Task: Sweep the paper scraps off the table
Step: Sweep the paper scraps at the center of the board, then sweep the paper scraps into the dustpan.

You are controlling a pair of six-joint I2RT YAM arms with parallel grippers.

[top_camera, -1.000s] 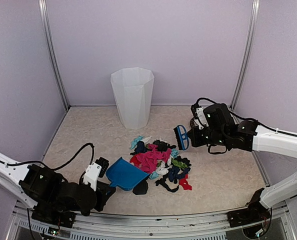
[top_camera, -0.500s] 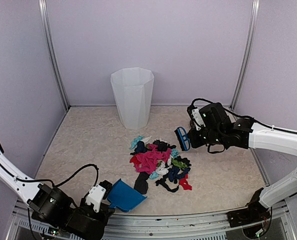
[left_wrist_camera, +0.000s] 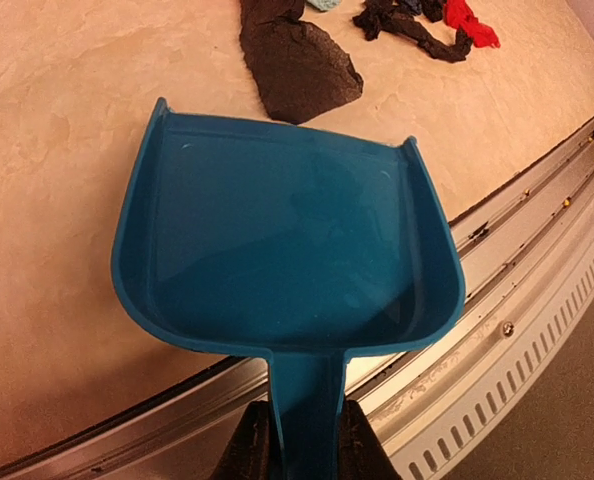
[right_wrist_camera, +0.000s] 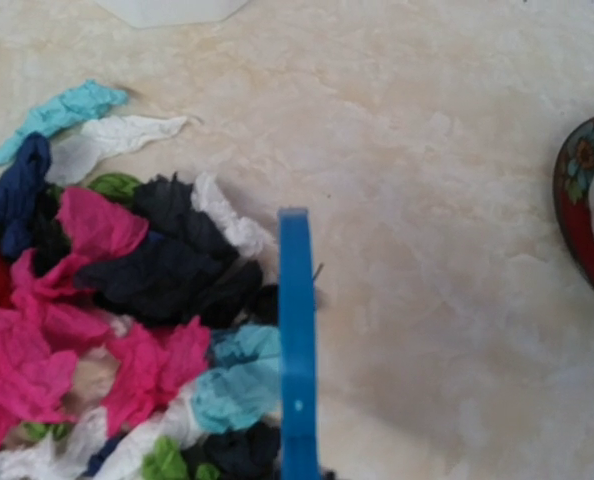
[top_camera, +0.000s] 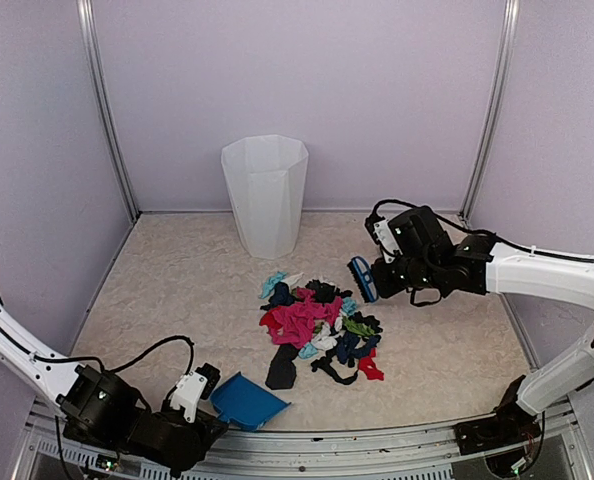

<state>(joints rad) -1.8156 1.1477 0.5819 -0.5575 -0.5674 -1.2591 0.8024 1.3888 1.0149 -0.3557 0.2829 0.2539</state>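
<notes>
The paper scraps (top_camera: 317,325) lie in a mixed pink, black, teal, green and white pile mid-table; they also show in the right wrist view (right_wrist_camera: 127,300). My left gripper (top_camera: 199,392) is shut on the handle of the blue dustpan (top_camera: 245,402) at the table's near edge, apart from the pile. In the left wrist view the dustpan (left_wrist_camera: 287,240) is empty, with a black scrap (left_wrist_camera: 297,60) just beyond its mouth. My right gripper (top_camera: 382,272) holds the blue brush (top_camera: 362,277) at the pile's right edge. The brush (right_wrist_camera: 297,340) touches teal and black scraps.
A tall white bin (top_camera: 265,195) stands at the back centre of the beige table (top_camera: 177,270). A red-rimmed patterned bowl (right_wrist_camera: 587,220) sits right of the brush. The metal front rail (left_wrist_camera: 517,260) runs just under the dustpan.
My left arm has pulled the dustpan back from the pile to the near edge. My right gripper has kept the brush nearly in place at the pile's right edge.
</notes>
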